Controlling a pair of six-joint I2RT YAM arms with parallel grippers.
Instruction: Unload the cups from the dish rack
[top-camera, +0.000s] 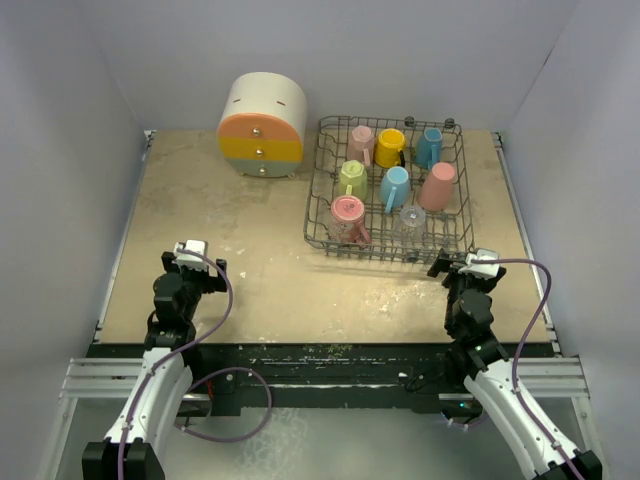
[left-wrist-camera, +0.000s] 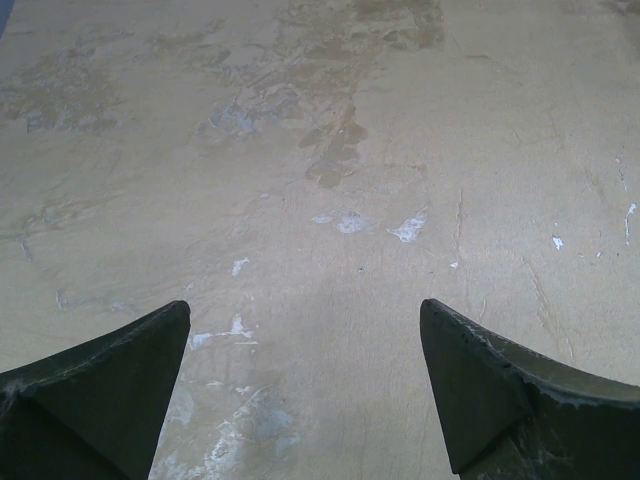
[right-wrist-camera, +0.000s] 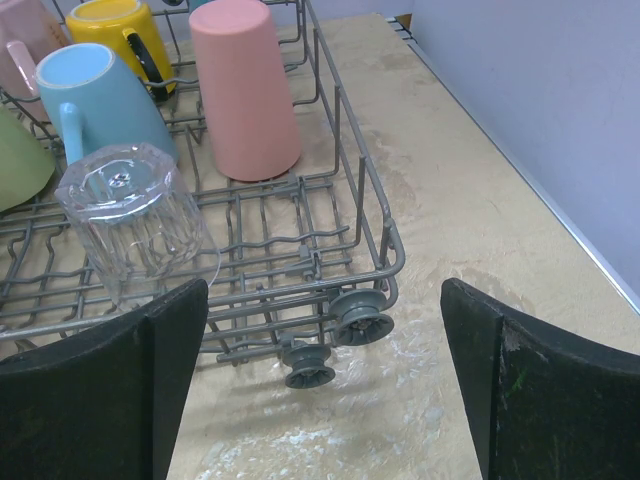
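We found the left gripper (left-wrist-camera: 305, 303) and right gripper (right-wrist-camera: 325, 283) spread empty, the dish rack (top-camera: 385, 250) holding seemingly eight cups (top-camera: 395, 187).

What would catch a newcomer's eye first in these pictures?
The dark wire dish rack at the far right of the table stands out, crowded with coloured cups: a yellow mug, a salmon tumbler, a clear glass. Left of it stands a round cream cabinet with coloured drawers. The left gripper and right gripper are open near the front edge.
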